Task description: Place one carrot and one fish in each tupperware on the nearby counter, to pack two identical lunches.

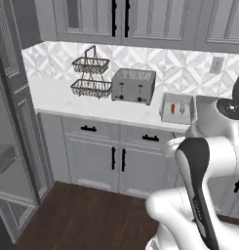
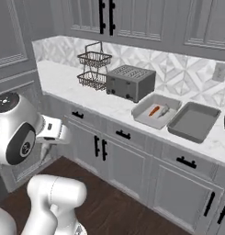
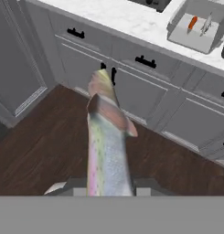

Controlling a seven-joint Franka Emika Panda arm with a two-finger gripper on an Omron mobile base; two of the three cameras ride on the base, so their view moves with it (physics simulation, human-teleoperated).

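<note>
White, dark-jointed arm rises nearest in the left base view; beyond, the first grey rimmed tupperware tray (image 1: 177, 108) by the marble desk's (image 1: 67, 100) front edge holds a small orange carrot (image 1: 173, 108). Right base view: the second grey tray (image 2: 193, 121) sits empty. Hand view: narrowly parted fingers (image 3: 109, 188) pinch a slim silvery fish (image 3: 107, 146) by one end over the dark wooden floor (image 3: 45, 146); I judge a swing could shake it loose.

Silvery speckled fish (image 3: 106, 151); orange carrot (image 3: 192, 22).
</note>
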